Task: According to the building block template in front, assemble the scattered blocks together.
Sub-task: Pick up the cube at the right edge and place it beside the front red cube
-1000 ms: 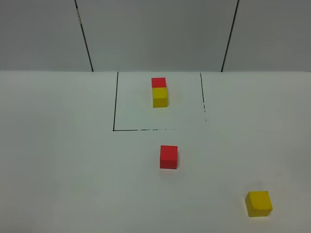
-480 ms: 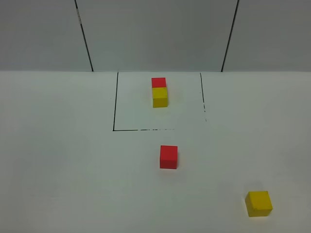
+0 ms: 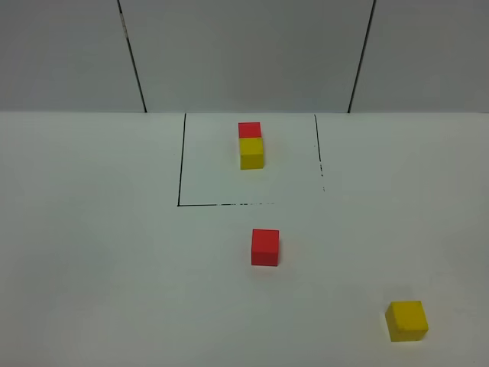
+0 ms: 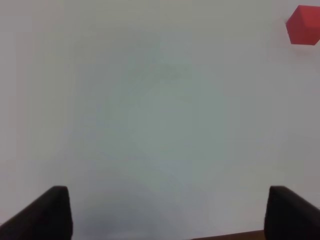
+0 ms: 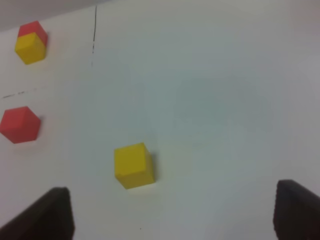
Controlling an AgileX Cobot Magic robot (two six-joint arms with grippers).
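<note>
Two joined cubes [image 3: 250, 145] sit inside the black outline [image 3: 182, 160].

Light falls bright, even and diffuse across the white table [image 3: 99, 275], and the exterior high view is sharp from edge to edge. The red cube [image 3: 265, 247] at centre and the yellow cube [image 3: 406, 320] at lower right throw only faint, soft shadows — a thin grey fringe along their bases. Both wrist views are softer. The left one is hazy, with a cool greenish cast over the table, and the dark fingers of the left gripper [image 4: 168, 200] and the right gripper [image 5: 172, 195] are blurred, out of focus.
</note>
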